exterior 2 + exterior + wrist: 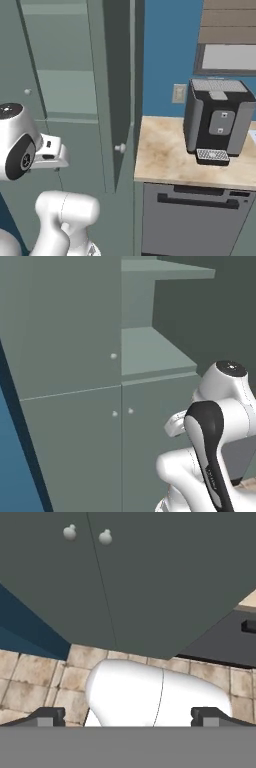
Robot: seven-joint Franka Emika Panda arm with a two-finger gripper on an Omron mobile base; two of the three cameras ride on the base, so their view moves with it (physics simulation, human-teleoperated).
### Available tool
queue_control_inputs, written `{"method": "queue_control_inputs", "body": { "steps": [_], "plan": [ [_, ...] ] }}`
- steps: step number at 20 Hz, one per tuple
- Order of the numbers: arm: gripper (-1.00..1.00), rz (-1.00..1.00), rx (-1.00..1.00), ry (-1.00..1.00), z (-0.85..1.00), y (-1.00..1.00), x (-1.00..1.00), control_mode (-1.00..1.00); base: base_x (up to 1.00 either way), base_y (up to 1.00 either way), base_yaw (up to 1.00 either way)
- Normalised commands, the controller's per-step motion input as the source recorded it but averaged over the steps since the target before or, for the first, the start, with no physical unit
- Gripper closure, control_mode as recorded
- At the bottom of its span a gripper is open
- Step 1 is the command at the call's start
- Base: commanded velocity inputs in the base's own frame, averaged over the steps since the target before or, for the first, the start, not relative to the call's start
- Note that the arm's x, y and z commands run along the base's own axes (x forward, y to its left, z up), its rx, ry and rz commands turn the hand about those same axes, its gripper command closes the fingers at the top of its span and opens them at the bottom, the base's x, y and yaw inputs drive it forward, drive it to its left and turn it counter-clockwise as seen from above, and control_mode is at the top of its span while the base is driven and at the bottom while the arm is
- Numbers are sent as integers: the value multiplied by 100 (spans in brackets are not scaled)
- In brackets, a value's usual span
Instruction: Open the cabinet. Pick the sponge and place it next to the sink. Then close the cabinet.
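The tall grey-green cabinet (70,331) stands straight ahead. Its upper right door (120,90) is swung wide open, with its round knob (120,148) at the free edge. Behind that door, two bare shelves (150,351) show. The upper left door and both lower doors (150,587) are shut. In the hand view my gripper (127,717) points down at the lower doors and the tiled floor. It is open, with its fingertips (47,716) far apart and nothing between them. The sponge and the sink are out of view.
To the right of the cabinet is a beige stone-like counter (160,160) carrying a black coffee machine (217,122). A dark grey dishwasher (195,220) sits under the counter. The open door juts out between the cabinet and the counter. A blue wall (15,466) lies to the cabinet's left.
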Motion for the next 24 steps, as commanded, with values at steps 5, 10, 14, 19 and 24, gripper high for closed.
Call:
{"method": "queue_control_inputs", "body": {
  "steps": [5,10,14,19,24],
  "plan": [
    [-100,0,0,0,0,0,0,100,-17,0,-4],
    [-100,0,0,0,0,0,0,100,-47,0,0],
    [-100,0,0,0,0,0,0,100,6,-12,-4],
    [-100,0,0,0,0,0,0,100,34,-22,-7],
    [-100,0,0,0,0,0,0,100,10,-15,-4]
  ]
}}
